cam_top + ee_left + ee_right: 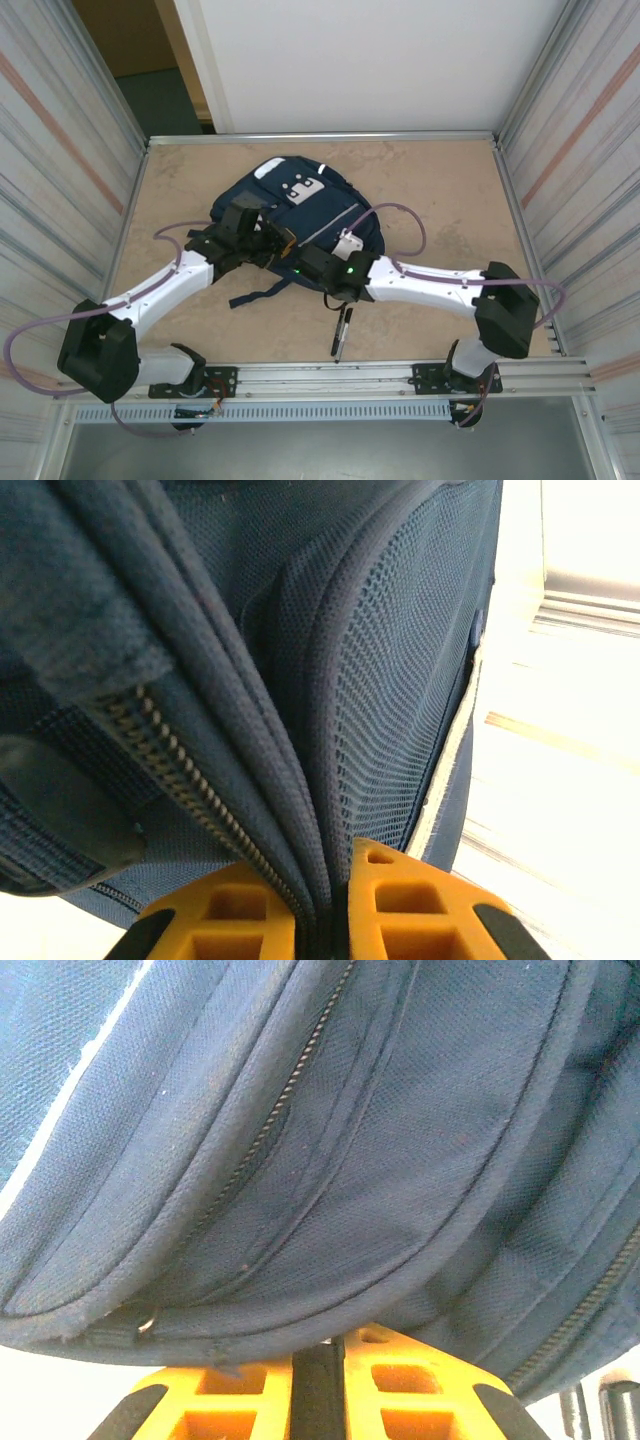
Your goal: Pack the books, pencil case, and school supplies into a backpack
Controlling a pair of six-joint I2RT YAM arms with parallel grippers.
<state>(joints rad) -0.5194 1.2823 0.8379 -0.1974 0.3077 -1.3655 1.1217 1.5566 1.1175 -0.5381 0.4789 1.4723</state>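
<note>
The navy backpack (322, 218) lay flat in the middle of the table (450, 190), its white patches facing up. At its near-left edge the left gripper (335, 865) held its orange fingers (240, 910) tight on a fold of the bag's fabric, just beside a zip (170, 765). The right gripper (318, 1348) sat at the bag's near seam, fingers close together with a narrow dark strip between them; whether any cloth was nipped there I could not tell. A black pen (341, 333) lay on the table between the bag and the arm bases
</note>
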